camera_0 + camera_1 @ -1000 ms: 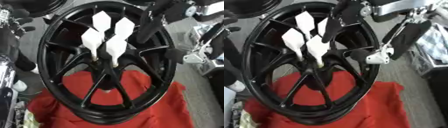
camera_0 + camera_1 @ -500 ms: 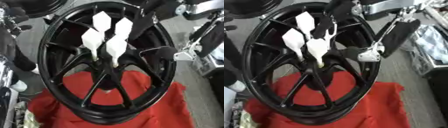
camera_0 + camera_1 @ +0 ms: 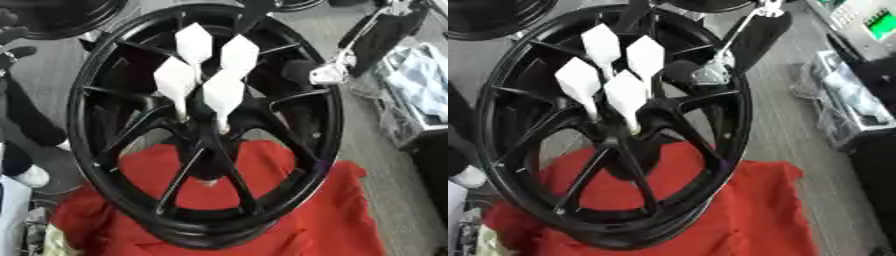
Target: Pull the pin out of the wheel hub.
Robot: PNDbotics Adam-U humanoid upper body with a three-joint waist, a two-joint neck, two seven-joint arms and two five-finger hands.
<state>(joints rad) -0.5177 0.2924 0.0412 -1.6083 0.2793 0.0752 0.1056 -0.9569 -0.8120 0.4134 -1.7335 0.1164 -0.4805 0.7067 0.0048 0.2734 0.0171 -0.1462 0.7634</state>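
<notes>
The big black wheel [image 3: 206,125] stands on a red cloth [image 3: 315,210] with four white pins [image 3: 210,80] sticking up from its hub in the middle, and the right hand [image 3: 689,74] is near the rim beside them, but I cannot tell if its fingers are open or curled.

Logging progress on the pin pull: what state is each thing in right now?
Wheel: tilted, lower rim resting on the red cloth.
White pins: four, all standing in the hub.
Right hand: inside the rim, right of the pins.
</notes>
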